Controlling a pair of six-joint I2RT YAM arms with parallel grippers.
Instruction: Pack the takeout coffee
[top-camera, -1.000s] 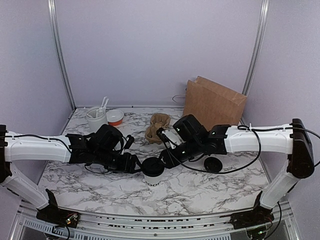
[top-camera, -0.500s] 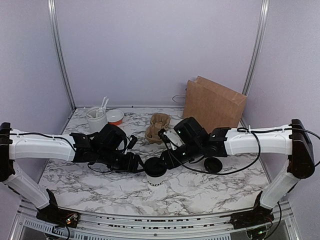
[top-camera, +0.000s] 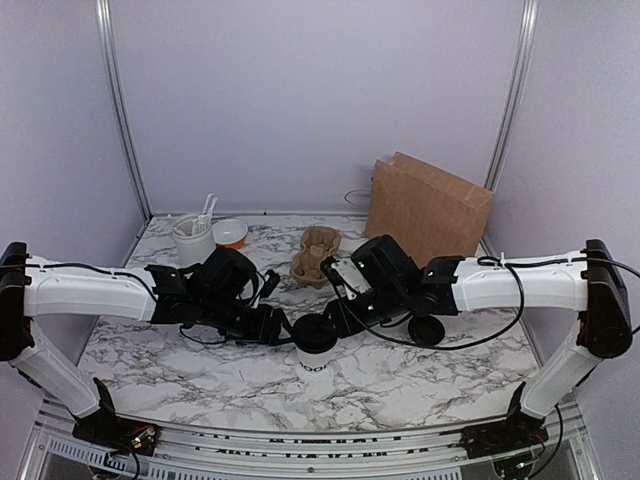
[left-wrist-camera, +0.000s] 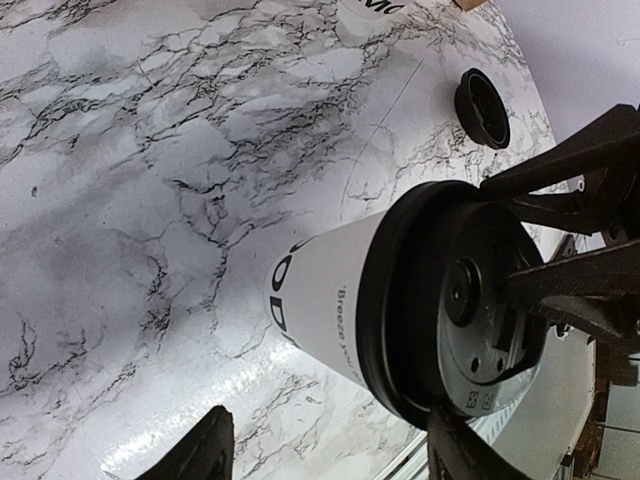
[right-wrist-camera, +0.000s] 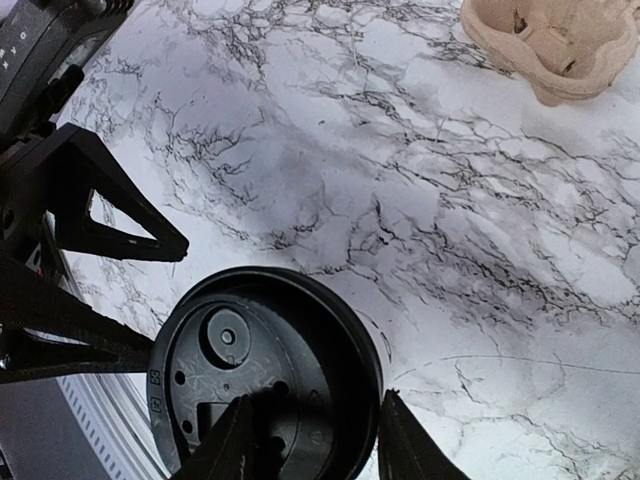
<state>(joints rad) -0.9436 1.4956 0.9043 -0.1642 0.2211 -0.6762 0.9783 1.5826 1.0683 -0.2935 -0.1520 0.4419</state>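
— What moved?
— The left arm slid right, toward the middle. The takeout coffee (top-camera: 311, 338) scooted a little right too.
— Where is the coffee?
— It is standing on the tabletop (top-camera: 400, 378) near the front, with its black lid on.
— Is anything holding it?
— Not that I can see. The left end effector (top-camera: 282, 328) is wide open at the cup's left side, and bare tabletop shows between one finger (left-wrist-camera: 200, 455) and the cup. The right end effector (right-wrist-camera: 315, 400) is half open over the lid. One finger (right-wrist-camera: 232, 445) is above the lid top and the other (right-wrist-camera: 405, 450) is just outside the rim.
— What is around it?
— Both arms crowd the cup, one from each side. A spare black lid (top-camera: 427, 329) lies to the cup's right. A brown cup tray (top-camera: 316, 254) sits behind the cup. Far back on the left are a utensil holder (top-camera: 192, 240) and a short open cup (top-camera: 231, 235). Far back on the right stands a brown paper bag (top-camera: 428, 208).
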